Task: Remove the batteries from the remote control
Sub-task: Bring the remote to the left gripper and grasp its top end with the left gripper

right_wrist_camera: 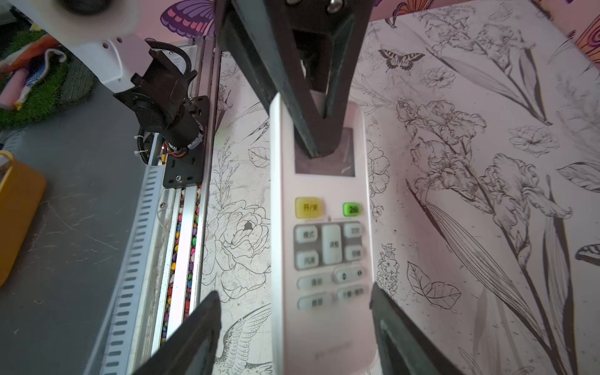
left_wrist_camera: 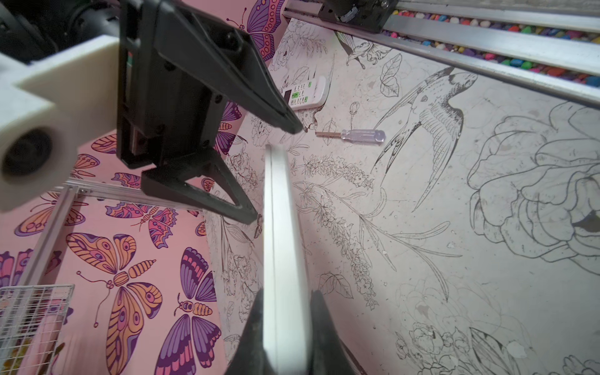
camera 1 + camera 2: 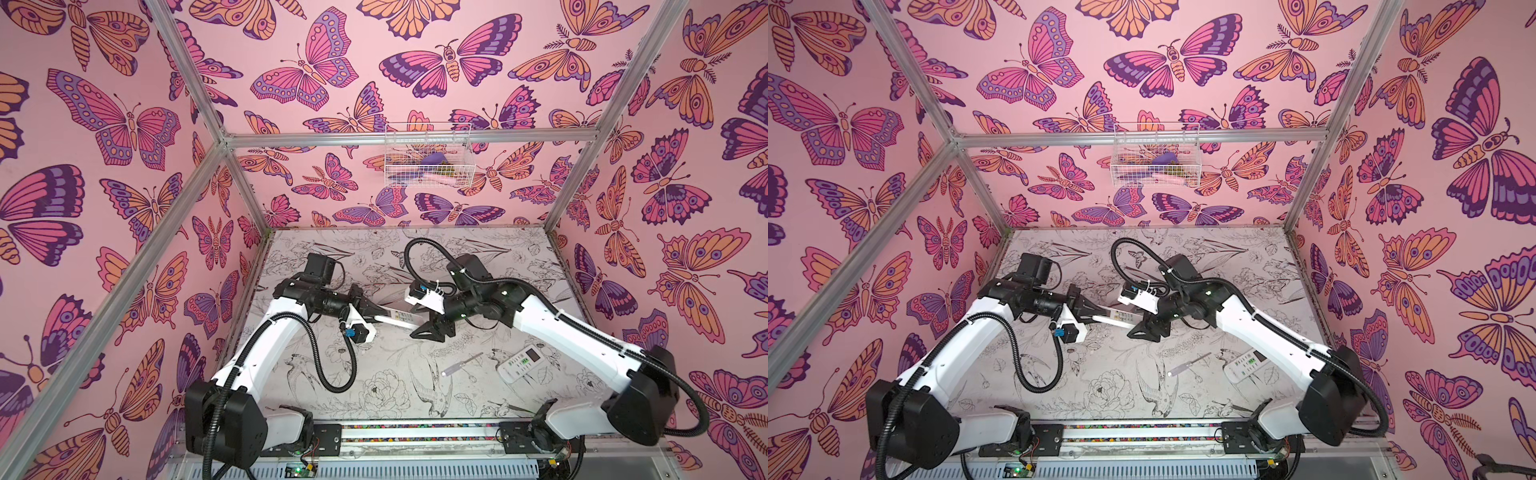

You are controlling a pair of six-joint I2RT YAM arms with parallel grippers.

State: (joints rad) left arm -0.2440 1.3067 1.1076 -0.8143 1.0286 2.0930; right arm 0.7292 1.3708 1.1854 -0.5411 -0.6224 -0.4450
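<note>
The left end effector (image 2: 287, 293) is clamped on one end of the remote control (image 1: 324, 191), one finger pressed on its display, holding it above the worktop (image 3: 374, 374). The right end effector (image 1: 293, 290) stands wide open, fingers either side of the remote control's other end, not gripping it. Below it, toward the right arm's base, lie a screwdriver (image 3: 461, 363) and a second remote (image 3: 521, 363).

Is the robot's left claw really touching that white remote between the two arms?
Touching. The left wrist view shows the left gripper with its jaws pressed flat against both faces of the remote, no gap on either side.
</note>
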